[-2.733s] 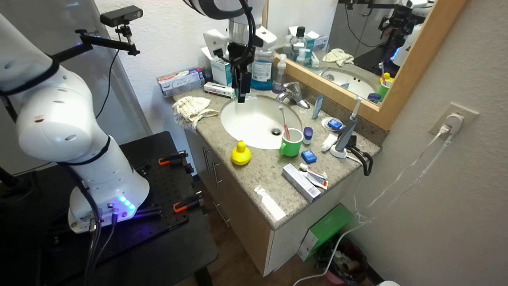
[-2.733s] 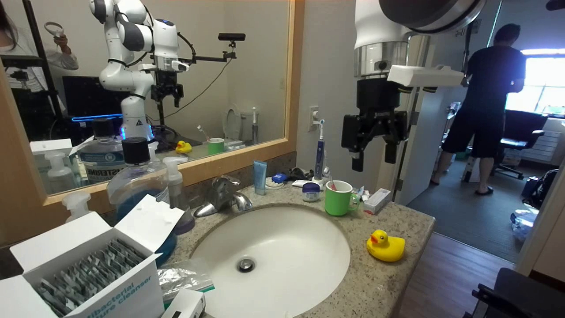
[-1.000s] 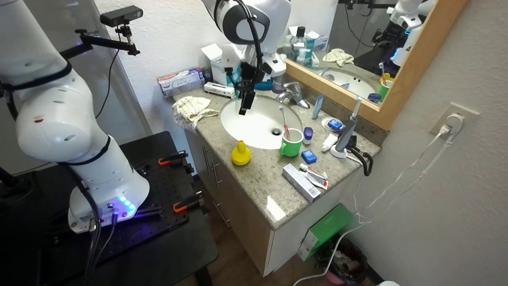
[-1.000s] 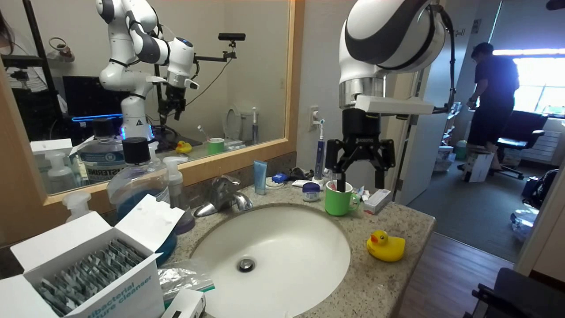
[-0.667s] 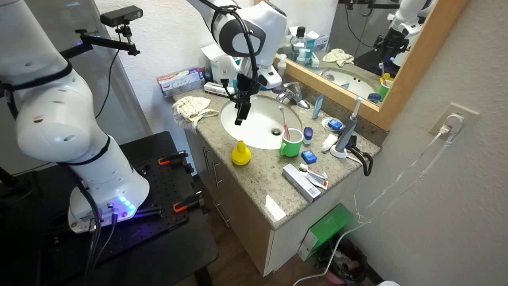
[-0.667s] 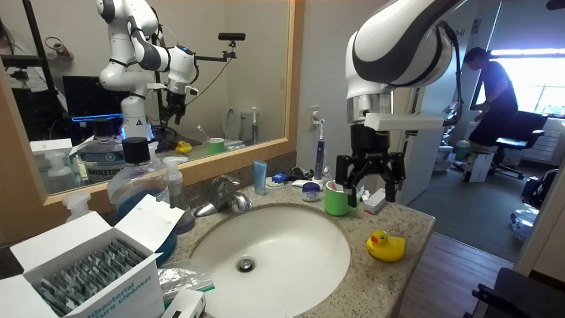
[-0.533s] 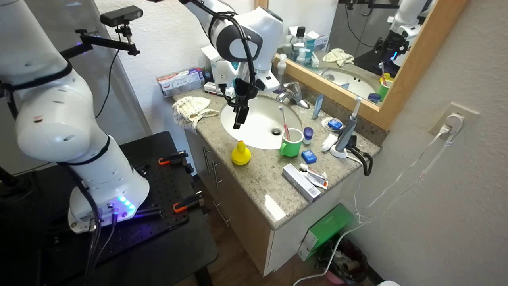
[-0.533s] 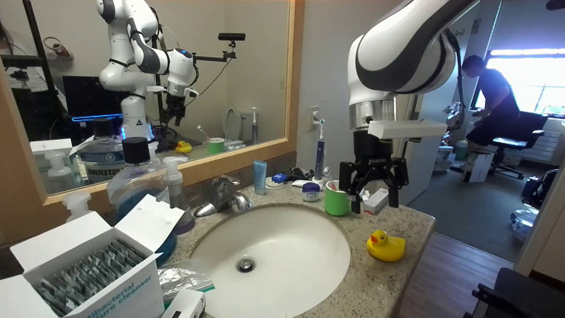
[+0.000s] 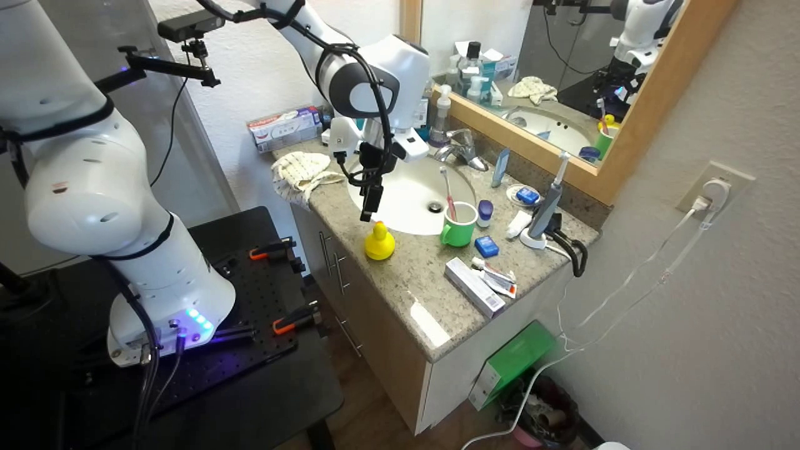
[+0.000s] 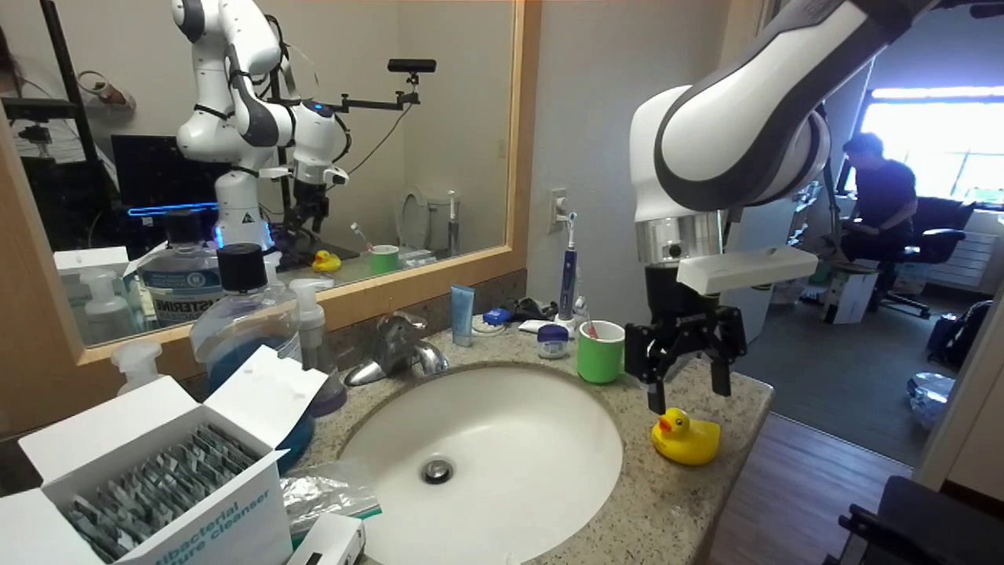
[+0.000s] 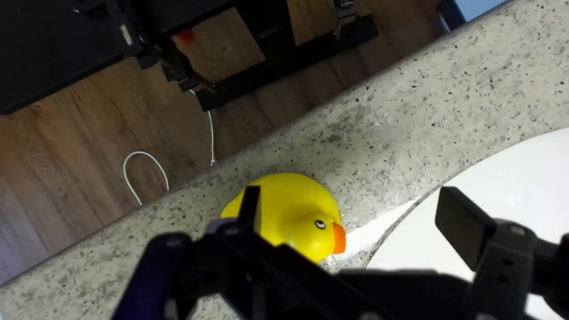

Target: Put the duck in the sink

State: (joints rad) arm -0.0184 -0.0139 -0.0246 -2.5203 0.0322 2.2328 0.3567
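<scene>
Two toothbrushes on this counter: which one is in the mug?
The slim red-and-white toothbrush, which leans inside the green mug; the thicker, blue-handled electric toothbrush stands outside it on a white base.

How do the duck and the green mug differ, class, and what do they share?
Colour: the duck is yellow with an orange beak; the mug is green outside, white inside.
Shape: the duck is rounded; the mug roughly cylindrical with a handle.
Top: the duck ends in a head; the mug is open, holding a toothbrush.
Both stand upright on the counter beside the sink.
</scene>
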